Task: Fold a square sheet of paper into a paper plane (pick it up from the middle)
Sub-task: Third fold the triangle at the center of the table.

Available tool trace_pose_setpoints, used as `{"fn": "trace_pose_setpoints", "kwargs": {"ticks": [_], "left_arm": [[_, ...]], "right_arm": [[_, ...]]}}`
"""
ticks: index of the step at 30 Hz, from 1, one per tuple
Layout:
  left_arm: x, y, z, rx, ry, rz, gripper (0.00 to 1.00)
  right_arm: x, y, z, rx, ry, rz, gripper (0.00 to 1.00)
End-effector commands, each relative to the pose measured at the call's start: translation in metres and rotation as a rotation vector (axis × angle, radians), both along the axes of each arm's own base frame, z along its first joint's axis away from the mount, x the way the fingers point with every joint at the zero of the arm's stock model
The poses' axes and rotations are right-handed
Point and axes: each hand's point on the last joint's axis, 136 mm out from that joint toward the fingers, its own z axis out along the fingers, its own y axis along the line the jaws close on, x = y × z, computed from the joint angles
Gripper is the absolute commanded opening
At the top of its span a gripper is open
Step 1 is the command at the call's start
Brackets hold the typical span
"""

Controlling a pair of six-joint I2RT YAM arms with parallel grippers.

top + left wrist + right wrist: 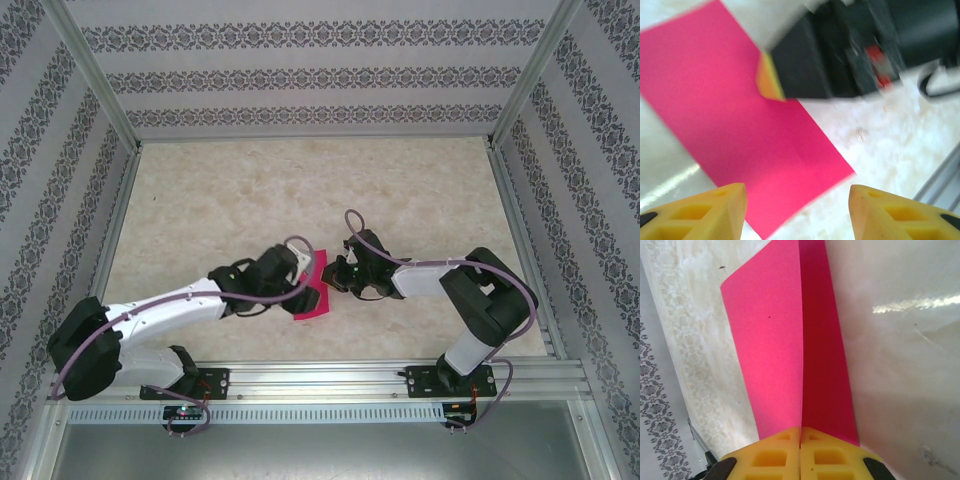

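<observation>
Right gripper (800, 436) pinched shut on edge of folded magenta paper sheet (772, 340); left gripper (797, 200) spread apart, empty, at sheet's opposite side.

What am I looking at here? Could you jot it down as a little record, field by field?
item: pink paper, bent along a crease, lying between the two arms
left gripper: open, fingers apart above the pink paper, not gripping
right gripper: shut on the pink paper
surface: pale marbled table
</observation>
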Motion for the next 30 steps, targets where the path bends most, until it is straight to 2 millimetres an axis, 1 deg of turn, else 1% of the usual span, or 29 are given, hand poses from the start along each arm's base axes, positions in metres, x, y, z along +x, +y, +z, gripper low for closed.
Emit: {"fn": "trace_pose_setpoints", "kwargs": {"ticks": [1,4,7,8,9,13,15,18,21,23,26,27,30], "left_arm": [[-0.015,0.009,-0.026,0.219,-0.095,-0.084,0.59],[-0.022,-0.006,-0.035,0.280,-0.135,-0.133,0.61],[-0.025,-0.020,-0.040,0.333,-0.184,-0.166,0.64],[-0.024,-0.024,-0.042,0.344,-0.195,-0.169,0.69],[-0.023,-0.027,-0.044,0.352,-0.204,-0.164,0.71],[-0.010,-0.024,-0.045,0.400,-0.264,-0.094,0.72],[-0.007,-0.023,-0.045,0.397,-0.278,-0.080,0.71],[-0.005,-0.024,-0.045,0.392,-0.291,-0.065,0.65],[-0.004,-0.022,-0.046,0.395,-0.298,-0.059,0.54],[-0.002,-0.019,-0.047,0.405,-0.304,-0.049,0.44],[-0.002,-0.019,-0.044,0.396,-0.313,-0.051,0.36],[-0.001,-0.020,-0.043,0.392,-0.316,-0.051,0.33],[-0.002,-0.022,-0.043,0.373,-0.314,-0.049,0.30]], "right_arm": [[0.009,0.003,0.019,0.018,-0.022,-0.021,0.07],[0.009,0.004,0.019,0.029,-0.016,-0.022,0.08],[0.009,0.005,0.017,0.032,-0.008,-0.022,0.08],[0.009,0.006,0.016,0.030,-0.004,-0.023,0.08],[0.008,0.006,0.015,0.031,-0.002,-0.024,0.08],[0.008,0.005,0.014,0.031,0.002,-0.027,0.09],[0.007,0.004,0.013,0.029,0.004,-0.027,0.09],[0.007,0.004,0.012,0.028,0.005,-0.027,0.10],[0.007,0.003,0.011,0.025,0.004,-0.029,0.11],[0.006,0.001,0.009,0.012,0.008,-0.031,0.12],[0.004,0.000,0.008,0.005,0.015,-0.032,0.13],[0.003,-0.001,0.007,-0.001,0.022,-0.033,0.13],[0.001,-0.004,0.004,-0.028,0.032,-0.033,0.13]]}}
